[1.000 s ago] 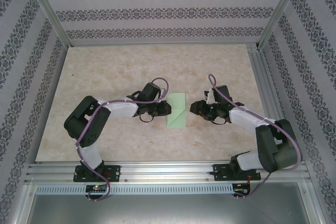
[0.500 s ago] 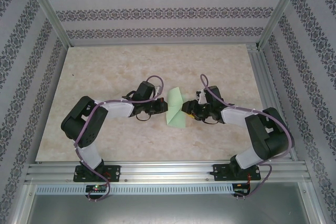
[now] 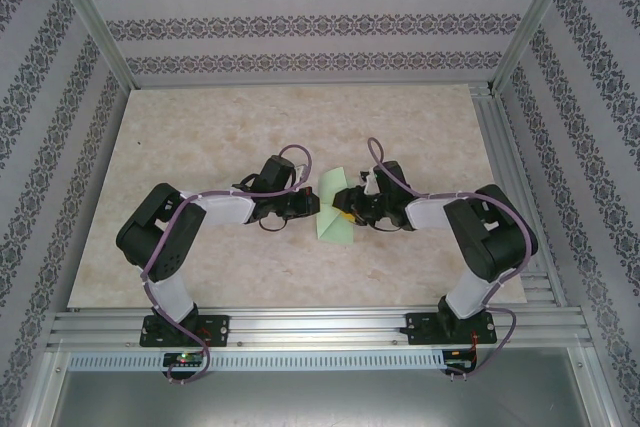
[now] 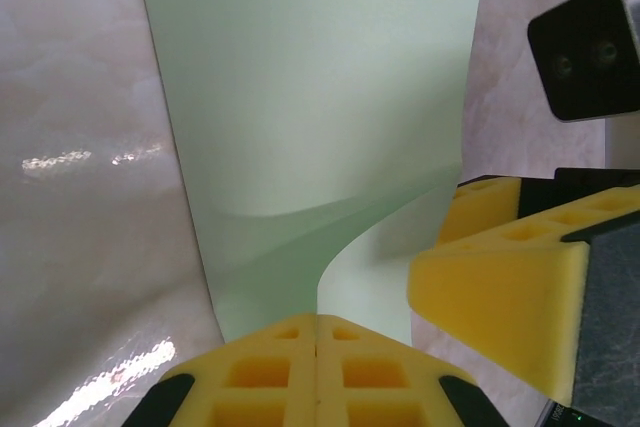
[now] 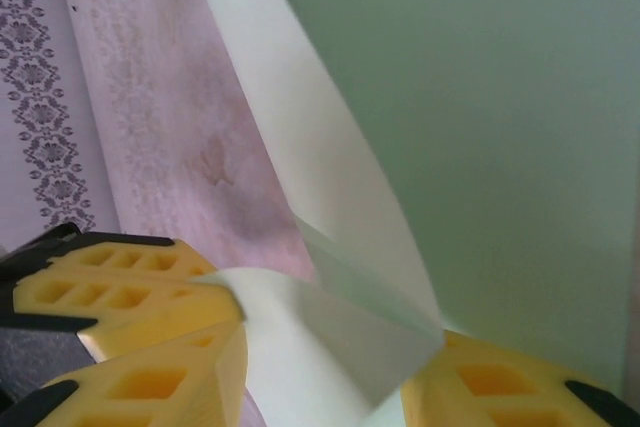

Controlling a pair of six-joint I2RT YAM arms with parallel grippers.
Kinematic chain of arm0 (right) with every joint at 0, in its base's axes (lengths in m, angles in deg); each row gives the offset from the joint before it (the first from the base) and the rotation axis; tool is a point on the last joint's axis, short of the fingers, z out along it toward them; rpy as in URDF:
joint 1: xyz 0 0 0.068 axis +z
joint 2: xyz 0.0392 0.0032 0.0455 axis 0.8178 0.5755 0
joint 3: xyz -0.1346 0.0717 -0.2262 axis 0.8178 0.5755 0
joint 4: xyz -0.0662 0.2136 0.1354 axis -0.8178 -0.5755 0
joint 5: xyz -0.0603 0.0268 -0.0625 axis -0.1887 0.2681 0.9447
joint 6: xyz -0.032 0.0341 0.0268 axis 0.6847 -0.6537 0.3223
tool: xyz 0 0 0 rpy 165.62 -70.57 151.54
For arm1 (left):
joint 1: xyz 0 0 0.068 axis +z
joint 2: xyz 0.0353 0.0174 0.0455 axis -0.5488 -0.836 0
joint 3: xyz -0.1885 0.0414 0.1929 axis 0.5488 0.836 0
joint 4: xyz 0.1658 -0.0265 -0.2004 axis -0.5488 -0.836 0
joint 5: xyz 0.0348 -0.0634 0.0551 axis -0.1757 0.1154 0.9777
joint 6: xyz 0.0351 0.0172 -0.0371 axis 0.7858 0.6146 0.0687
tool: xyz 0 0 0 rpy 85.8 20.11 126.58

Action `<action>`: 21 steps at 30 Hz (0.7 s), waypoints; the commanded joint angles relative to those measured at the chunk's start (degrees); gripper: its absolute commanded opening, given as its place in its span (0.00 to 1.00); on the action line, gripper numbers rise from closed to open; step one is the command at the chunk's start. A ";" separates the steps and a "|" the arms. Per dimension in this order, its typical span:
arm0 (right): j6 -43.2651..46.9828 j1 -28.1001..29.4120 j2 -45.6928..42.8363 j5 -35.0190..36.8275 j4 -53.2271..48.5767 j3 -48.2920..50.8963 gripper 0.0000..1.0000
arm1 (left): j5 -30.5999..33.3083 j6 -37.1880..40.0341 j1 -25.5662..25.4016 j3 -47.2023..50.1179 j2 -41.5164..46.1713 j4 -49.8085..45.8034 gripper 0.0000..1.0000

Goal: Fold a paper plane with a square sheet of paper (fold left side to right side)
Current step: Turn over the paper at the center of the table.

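Nearest me in the overhead view, the aluminium rail (image 3: 320,325) carries both arm bases, and a small green light (image 3: 184,356) glows by the left one. Any lettering down there is too small for me to read. From the rail the left arm (image 3: 165,237) and the right arm (image 3: 495,242) bend inward and meet at mid-table, where the square sheet of paper (image 3: 335,230) lies. It is pale mint green and partly folded, with its near end flat on the table (image 3: 200,137) and its farther part lifted between the two grippers. The left gripper (image 3: 315,209) sits at the sheet's left edge and the right gripper (image 3: 346,209) on its right side, the two close together. On the left wrist camera the left gripper (image 4: 317,332) has its yellow pads pressed tight together. The raised edge of the sheet (image 4: 320,97) runs straight into their seam, so I read it as clenched on the paper. Just to the right I see the right gripper's yellow fingers (image 4: 500,282) standing apart, with a black block (image 4: 590,47) of that wrist above them. The right wrist camera agrees: the right gripper (image 5: 330,352) is released, jaws spread, and a curled flap of the sheet (image 5: 450,97) hangs in the gap, touching one finger as far as I can tell. Beyond the paper the beige marbled table runs on to the back wall (image 3: 300,27), papered in grey damask bands.
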 commanded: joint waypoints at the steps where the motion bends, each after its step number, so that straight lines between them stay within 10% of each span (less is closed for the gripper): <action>1: -4.23 0.78 1.57 -1.43 6.99 -0.52 0.41 | -0.40 -0.83 0.81 0.76 1.01 3.02 0.08; 12: -1.74 0.87 -1.31 -0.56 3.97 -1.03 0.07 | -0.13 0.66 4.21 3.95 4.73 1.64 0.25; 21: 1.61 -3.29 -12.39 -2.44 1.01 -1.64 0.01 | -7.98 -4.12 7.76 13.03 23.94 9.57 0.70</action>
